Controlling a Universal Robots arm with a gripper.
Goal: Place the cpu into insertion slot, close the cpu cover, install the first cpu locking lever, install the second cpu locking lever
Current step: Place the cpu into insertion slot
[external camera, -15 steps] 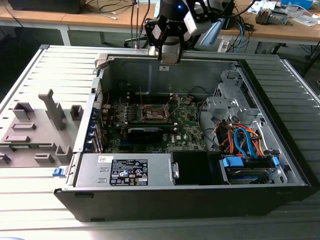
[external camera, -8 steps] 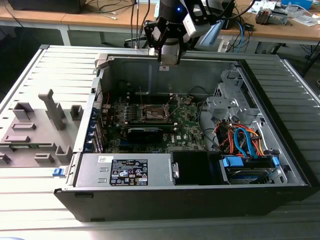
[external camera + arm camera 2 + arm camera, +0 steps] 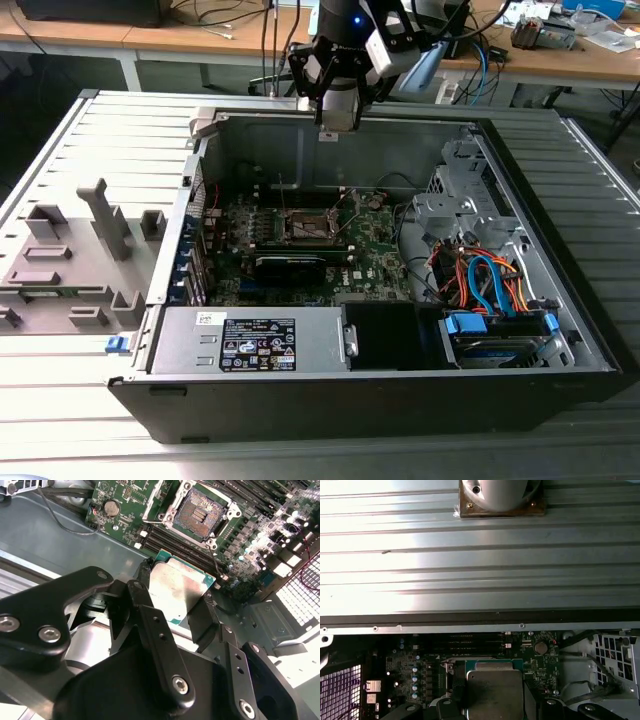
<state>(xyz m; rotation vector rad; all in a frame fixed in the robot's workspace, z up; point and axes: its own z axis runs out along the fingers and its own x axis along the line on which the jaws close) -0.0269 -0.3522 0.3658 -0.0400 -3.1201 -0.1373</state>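
Observation:
My gripper (image 3: 337, 118) hangs above the back wall of the open computer case (image 3: 150, 330), over the green board. It is shut on the cpu (image 3: 179, 591), a flat square chip with a silver-grey top, its dark fingers (image 3: 145, 577) pressing two opposite edges. In the first wrist view the cpu (image 3: 495, 692) sits between the fingers above the board. The insertion slot (image 3: 197, 514) lies bare, its brownish pin field showing, a short way beyond the chip; in the exterior view the insertion slot (image 3: 310, 228) is well below the gripper. Thin lever rods (image 3: 281, 195) stand up beside it. The cpu cover is not clear to me.
A silver power supply (image 3: 250, 342) fills the case's near side. A drive cage with orange and blue cables (image 3: 490, 285) is on the exterior view's right. A black card (image 3: 290, 266) lies in front of the socket. Grey fixtures (image 3: 70, 262) stand on the ribbed table.

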